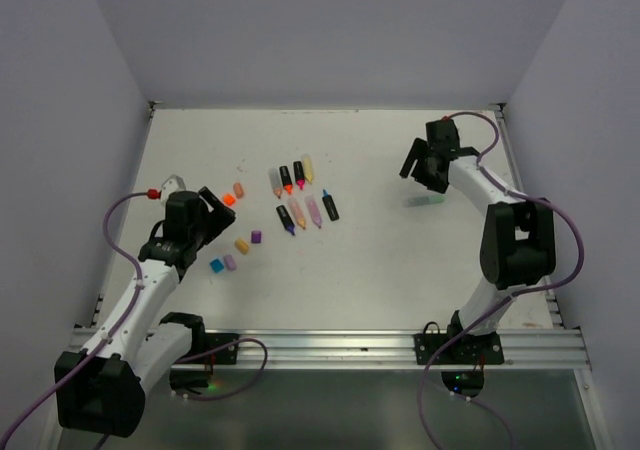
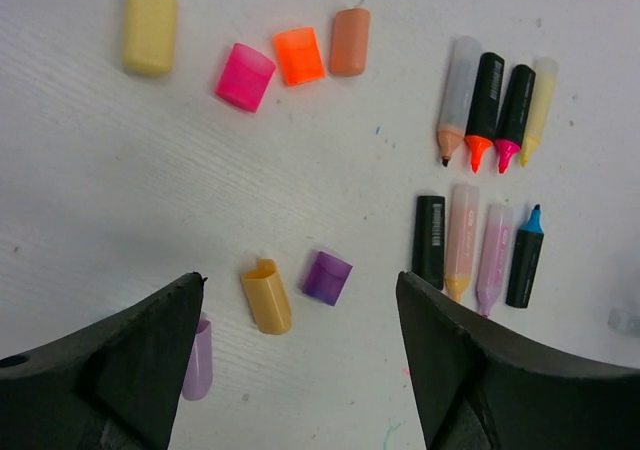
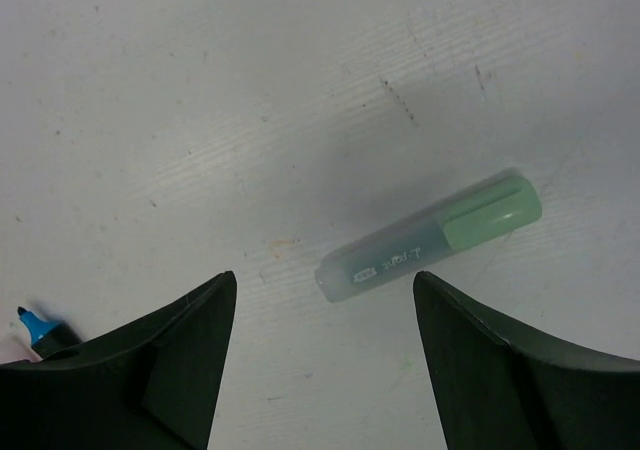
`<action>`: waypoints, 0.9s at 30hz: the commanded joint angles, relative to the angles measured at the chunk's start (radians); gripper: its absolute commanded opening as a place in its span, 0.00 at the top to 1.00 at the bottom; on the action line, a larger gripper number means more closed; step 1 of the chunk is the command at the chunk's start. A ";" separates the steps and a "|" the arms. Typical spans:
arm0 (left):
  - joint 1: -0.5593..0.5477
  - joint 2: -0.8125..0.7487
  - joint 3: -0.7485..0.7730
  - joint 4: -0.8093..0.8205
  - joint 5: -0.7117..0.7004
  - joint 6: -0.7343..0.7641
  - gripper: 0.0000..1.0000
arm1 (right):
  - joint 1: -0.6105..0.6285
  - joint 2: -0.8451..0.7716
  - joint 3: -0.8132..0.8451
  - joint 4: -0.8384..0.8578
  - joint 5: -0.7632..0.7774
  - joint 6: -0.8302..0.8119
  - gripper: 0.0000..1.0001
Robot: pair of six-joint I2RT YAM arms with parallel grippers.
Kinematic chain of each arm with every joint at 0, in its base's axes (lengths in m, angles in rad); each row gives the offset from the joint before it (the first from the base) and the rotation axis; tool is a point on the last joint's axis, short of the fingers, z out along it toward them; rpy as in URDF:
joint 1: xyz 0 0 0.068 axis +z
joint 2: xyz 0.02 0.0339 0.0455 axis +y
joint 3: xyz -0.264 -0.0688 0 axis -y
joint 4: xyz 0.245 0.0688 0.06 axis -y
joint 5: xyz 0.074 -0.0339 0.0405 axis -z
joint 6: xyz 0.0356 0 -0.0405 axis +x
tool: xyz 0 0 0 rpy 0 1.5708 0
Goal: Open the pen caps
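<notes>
Several loose pen caps lie on the white table: pale yellow (image 2: 150,28), pink (image 2: 245,76), orange (image 2: 298,56), peach (image 2: 349,42), amber (image 2: 267,296), purple (image 2: 327,277) and lilac (image 2: 197,360). My left gripper (image 2: 300,282) hangs open above them with nothing between its fingers; the amber and purple caps lie just beyond its tips. A green highlighter (image 3: 430,238) lies flat with its green cap (image 3: 490,215) on. My right gripper (image 3: 324,280) is open just short of it and is not touching it. From above, the left gripper (image 1: 213,204) is at the left and the right gripper (image 1: 415,166) at the far right.
Two rows of uncapped highlighters (image 2: 490,170) lie at mid-table, tips showing; a blue-tipped one (image 3: 35,325) shows at the right wrist view's left edge. A blue cap (image 1: 216,265) lies near the left arm. White walls close in the table on three sides.
</notes>
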 commanded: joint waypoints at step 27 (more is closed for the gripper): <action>0.000 -0.007 -0.064 0.167 0.167 0.062 0.23 | 0.047 0.012 -0.161 0.057 -0.076 -0.039 0.30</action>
